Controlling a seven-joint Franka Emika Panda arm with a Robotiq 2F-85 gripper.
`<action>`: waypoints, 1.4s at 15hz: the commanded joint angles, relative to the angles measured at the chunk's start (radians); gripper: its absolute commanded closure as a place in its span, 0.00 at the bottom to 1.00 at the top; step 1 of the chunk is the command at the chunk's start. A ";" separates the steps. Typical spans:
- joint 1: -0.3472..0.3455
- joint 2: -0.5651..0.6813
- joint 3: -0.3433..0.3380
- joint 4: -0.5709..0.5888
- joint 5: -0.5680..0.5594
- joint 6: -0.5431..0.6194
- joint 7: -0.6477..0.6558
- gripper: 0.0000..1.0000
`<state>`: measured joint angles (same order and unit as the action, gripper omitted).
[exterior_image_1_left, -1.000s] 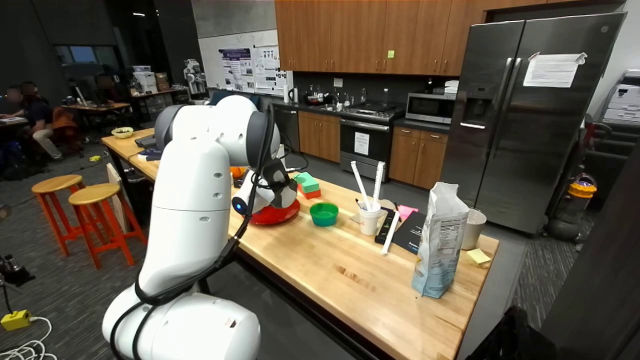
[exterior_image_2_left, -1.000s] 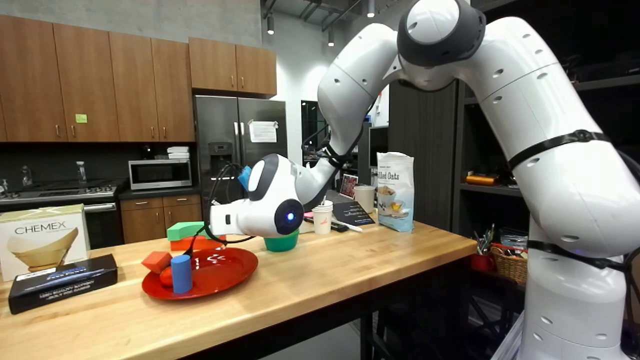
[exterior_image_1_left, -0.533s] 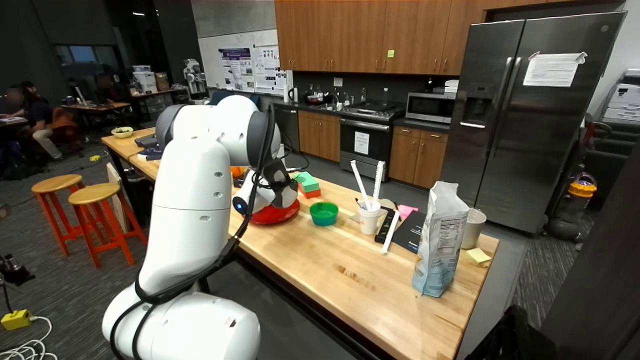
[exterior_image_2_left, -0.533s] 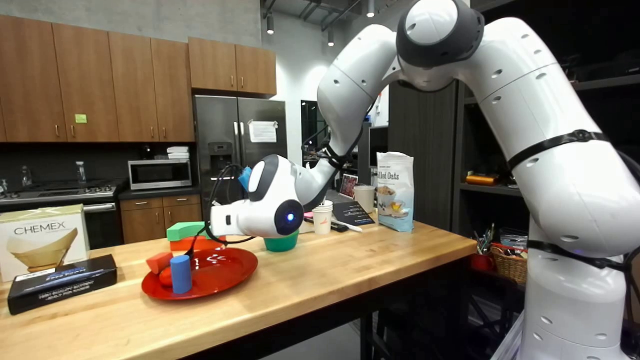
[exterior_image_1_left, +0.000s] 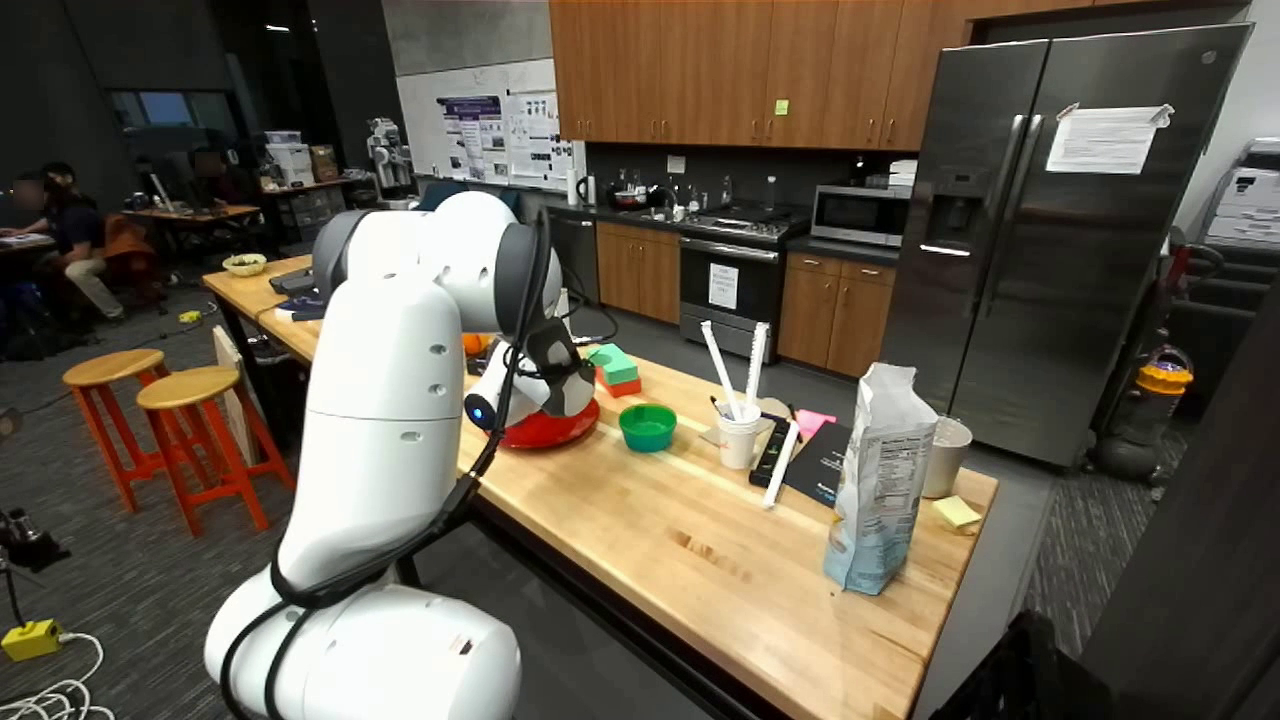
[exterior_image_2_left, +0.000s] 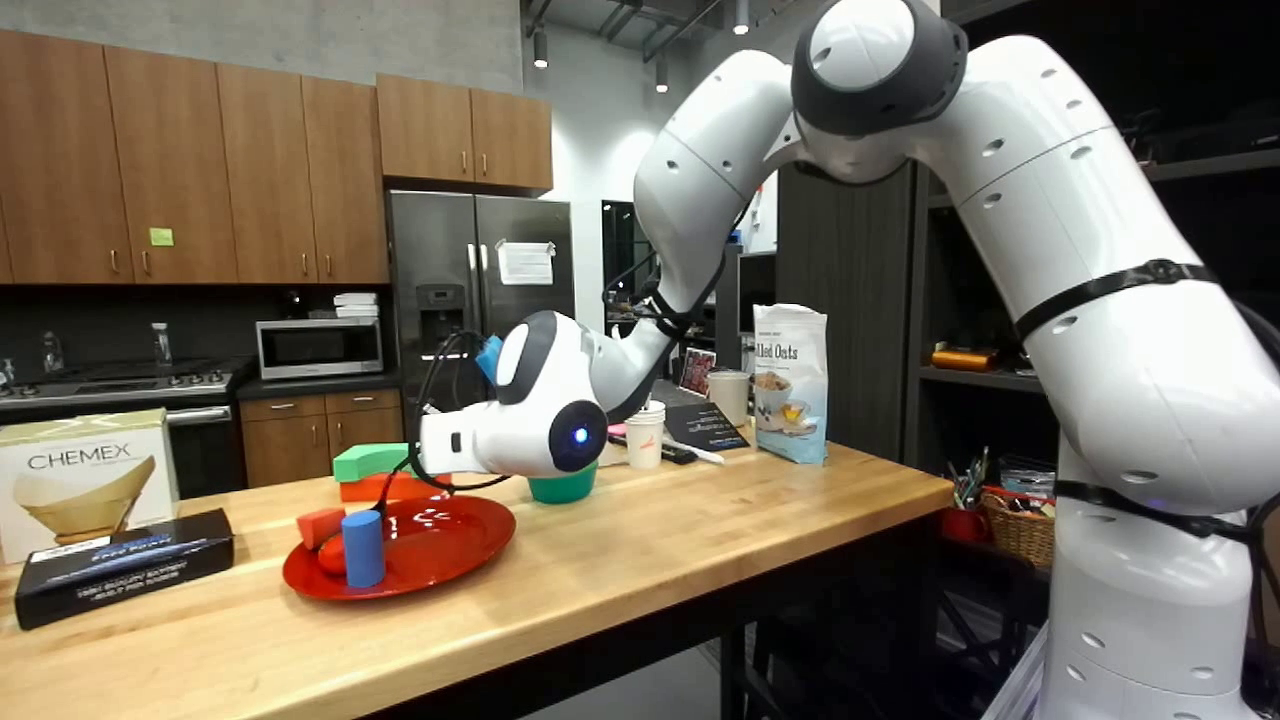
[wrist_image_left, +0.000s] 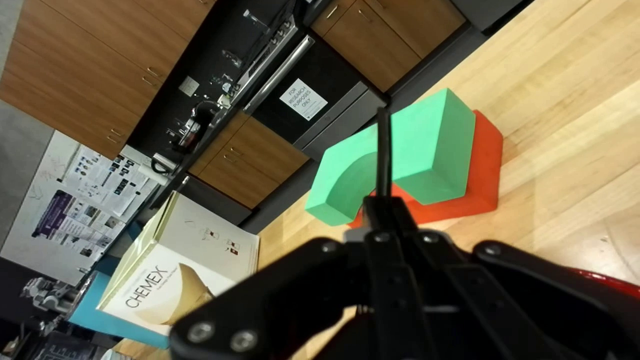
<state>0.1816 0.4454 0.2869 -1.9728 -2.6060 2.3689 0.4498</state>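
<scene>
My gripper (wrist_image_left: 387, 202) is shut on a thin black stick (wrist_image_left: 383, 155), which stands up in front of the green and red blocks. In an exterior view the white wrist hides most of the gripper. There a thin black piece (exterior_image_2_left: 384, 492) hangs down towards the plate and may be the same stick. Under it lies a red plate (exterior_image_2_left: 440, 545), with an upright blue cylinder (exterior_image_2_left: 364, 550), a red block (exterior_image_2_left: 322, 524) and a rounded red thing (exterior_image_2_left: 333, 555) at its left side. A green arch block (wrist_image_left: 427, 132) rests on a red-orange block (wrist_image_left: 485, 165) beyond the gripper.
A green bowl (exterior_image_1_left: 648, 428) stands beside the plate. Farther along are paper cups (exterior_image_1_left: 738, 440) with straws and a bag of oats (exterior_image_1_left: 885, 490). A Chemex box (exterior_image_2_left: 90, 480) and a flat black box (exterior_image_2_left: 130, 565) lie at the left end in an exterior view.
The red block on the plate has turned and shifted slightly right, towards the blue cylinder. The arm has barely moved.
</scene>
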 joint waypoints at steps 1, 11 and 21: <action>-0.013 0.022 0.042 0.041 0.002 0.089 0.066 0.99; -0.041 0.016 0.125 0.092 -0.011 0.172 0.223 0.99; -0.063 -0.174 0.073 -0.008 0.002 0.148 0.137 0.99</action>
<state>0.1282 0.3866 0.3810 -1.8986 -2.5962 2.4921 0.5781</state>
